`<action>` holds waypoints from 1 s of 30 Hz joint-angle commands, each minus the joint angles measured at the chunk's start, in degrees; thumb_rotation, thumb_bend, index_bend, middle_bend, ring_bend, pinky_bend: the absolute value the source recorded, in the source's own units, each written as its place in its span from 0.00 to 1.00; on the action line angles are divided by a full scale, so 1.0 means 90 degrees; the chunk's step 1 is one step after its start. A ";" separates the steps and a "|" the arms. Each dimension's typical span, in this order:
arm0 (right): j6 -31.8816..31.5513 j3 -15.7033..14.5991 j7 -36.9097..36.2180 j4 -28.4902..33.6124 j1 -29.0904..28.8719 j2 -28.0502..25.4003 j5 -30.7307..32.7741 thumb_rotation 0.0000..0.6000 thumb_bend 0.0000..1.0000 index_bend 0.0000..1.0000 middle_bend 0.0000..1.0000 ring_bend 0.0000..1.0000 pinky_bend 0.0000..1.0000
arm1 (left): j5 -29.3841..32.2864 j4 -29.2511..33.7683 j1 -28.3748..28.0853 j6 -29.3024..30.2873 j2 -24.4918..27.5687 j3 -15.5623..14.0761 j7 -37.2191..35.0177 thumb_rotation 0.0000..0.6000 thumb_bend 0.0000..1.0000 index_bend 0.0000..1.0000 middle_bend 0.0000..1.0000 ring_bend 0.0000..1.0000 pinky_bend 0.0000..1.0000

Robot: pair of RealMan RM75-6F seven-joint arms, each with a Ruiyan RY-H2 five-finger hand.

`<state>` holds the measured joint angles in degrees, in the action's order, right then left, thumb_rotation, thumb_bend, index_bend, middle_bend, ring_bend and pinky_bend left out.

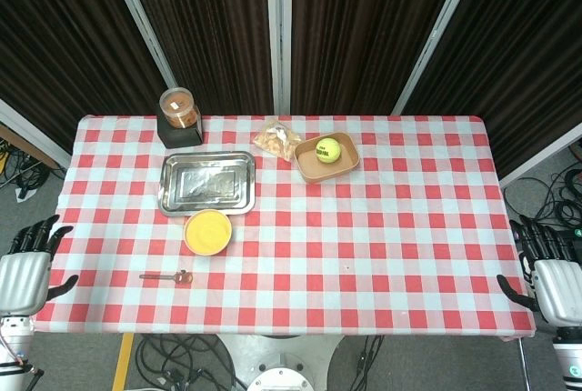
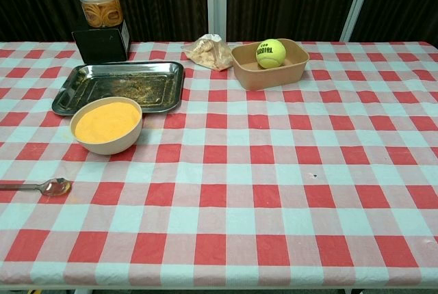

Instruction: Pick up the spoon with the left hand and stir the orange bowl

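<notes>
A: While the left robot hand [image 1: 25, 268] hovers off the worktop [image 1: 382, 255] edge, fingers spread and holding nothing, where is the spoon [image 1: 167, 275]?

B: At its 3 o'clock, lying left-right, bowl end rightward, just below the orange bowl [image 1: 207, 232]. Right robot hand [image 1: 550, 268], likewise spread, is well apart.

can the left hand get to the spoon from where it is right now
Probably yes. The left hand sits open off the table's left edge, and the spoon lies flat near that edge on bare cloth, in front of the orange bowl.
</notes>
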<state>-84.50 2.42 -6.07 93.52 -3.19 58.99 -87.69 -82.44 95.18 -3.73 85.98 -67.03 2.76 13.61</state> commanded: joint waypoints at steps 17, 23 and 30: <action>-0.0284 0.0020 -0.0147 -0.0147 0.0086 0.0057 -0.0114 1.00 0.23 0.00 0.00 0.00 0.00 | -0.0098 -0.0146 -0.0060 -0.0098 -0.0080 -0.0019 -0.0312 1.00 0.15 0.29 0.21 0.15 0.16; -0.0284 0.0040 -0.0120 -0.0174 0.0072 0.0050 -0.0110 1.00 0.23 0.00 0.00 0.00 0.00 | -0.0145 -0.0317 -0.0331 -0.0484 -0.0203 0.0027 -0.0562 1.00 0.15 0.46 0.42 0.34 0.36; -0.0209 0.0100 0.0012 -0.0112 0.0001 0.0004 -0.0057 1.00 0.23 0.00 0.00 0.00 0.00 | -0.0129 -0.0716 -0.0961 -0.1496 -0.0519 0.0053 -0.0980 1.00 0.19 0.50 0.64 0.61 0.78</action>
<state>-86.47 3.28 -6.04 92.45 -3.12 59.06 -88.29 -83.58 90.15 -10.47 75.04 -70.55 3.21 6.34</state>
